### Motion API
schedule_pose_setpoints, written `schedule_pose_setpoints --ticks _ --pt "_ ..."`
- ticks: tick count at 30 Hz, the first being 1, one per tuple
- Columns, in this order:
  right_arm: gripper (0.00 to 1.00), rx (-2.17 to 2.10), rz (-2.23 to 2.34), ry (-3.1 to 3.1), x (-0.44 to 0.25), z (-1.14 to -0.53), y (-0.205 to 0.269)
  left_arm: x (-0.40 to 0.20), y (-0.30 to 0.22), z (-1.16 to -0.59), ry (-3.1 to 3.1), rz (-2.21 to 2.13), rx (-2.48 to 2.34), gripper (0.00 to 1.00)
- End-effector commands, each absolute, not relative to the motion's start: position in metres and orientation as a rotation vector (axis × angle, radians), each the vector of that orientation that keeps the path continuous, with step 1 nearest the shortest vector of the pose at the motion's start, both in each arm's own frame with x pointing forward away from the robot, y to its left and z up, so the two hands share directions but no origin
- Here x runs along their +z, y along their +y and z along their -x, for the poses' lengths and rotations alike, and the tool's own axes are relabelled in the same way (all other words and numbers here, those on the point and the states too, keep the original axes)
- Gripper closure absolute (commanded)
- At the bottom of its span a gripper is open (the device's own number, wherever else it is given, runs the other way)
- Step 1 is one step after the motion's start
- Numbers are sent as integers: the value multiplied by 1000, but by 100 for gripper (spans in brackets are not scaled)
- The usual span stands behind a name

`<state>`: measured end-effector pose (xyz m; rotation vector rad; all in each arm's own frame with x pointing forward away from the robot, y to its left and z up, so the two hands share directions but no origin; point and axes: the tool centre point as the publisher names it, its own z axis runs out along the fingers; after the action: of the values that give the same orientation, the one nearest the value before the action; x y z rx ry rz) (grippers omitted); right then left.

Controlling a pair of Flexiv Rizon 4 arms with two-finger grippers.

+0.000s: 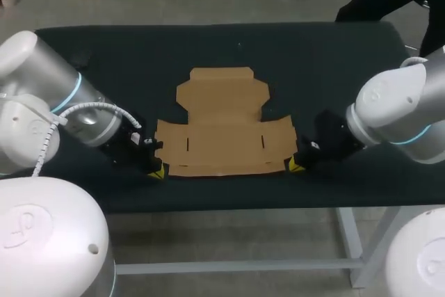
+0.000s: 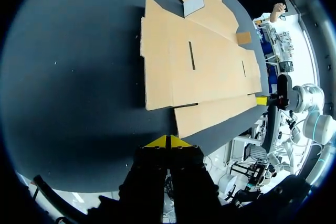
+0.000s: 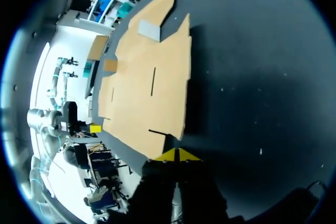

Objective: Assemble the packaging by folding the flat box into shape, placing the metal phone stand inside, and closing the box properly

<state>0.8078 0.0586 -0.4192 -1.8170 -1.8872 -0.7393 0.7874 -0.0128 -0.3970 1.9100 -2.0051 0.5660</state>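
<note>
The flat brown cardboard box (image 1: 222,126) lies unfolded on the black table (image 1: 104,60), with its narrow front flap toward the table's near edge. My left gripper (image 1: 156,170) rests low at the flap's left corner, fingers shut and empty. My right gripper (image 1: 295,166) mirrors it at the right corner, also shut and empty. In the left wrist view the left gripper (image 2: 168,141) stops just short of the cardboard (image 2: 199,66). The right gripper (image 3: 177,154) sits the same way against the cardboard (image 3: 147,93). A grey rectangular piece (image 2: 193,4) (image 3: 149,30) shows on the far flaps.
The table's near edge (image 1: 229,208) runs close behind both grippers. Bare black table surface spreads to the left, right and far side of the cardboard. Both arms lie low along the near corners of the table.
</note>
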Motion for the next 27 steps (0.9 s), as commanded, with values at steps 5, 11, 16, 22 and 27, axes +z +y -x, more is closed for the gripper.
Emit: schedule_pose_setpoints --ticks 5,11,16,22,27 --pt "100 -746 1799 -1875 -426 -811 61 -403 -14 -793 -2000 -1904 558 100" --pt "100 -744 1793 -1874 -426 -814 63 -405 -14 -795 -1992 -1902 554 100" --pt "100 -748 1790 -1874 -426 -816 64 -409 -16 -798 -1968 -1904 537 100" --pt "100 -749 1792 -1873 -427 -818 64 -413 -17 -801 -1935 -1904 525 100" --pt "100 -750 1795 -1872 -427 -819 65 -415 -20 -803 -1921 -1892 521 100"
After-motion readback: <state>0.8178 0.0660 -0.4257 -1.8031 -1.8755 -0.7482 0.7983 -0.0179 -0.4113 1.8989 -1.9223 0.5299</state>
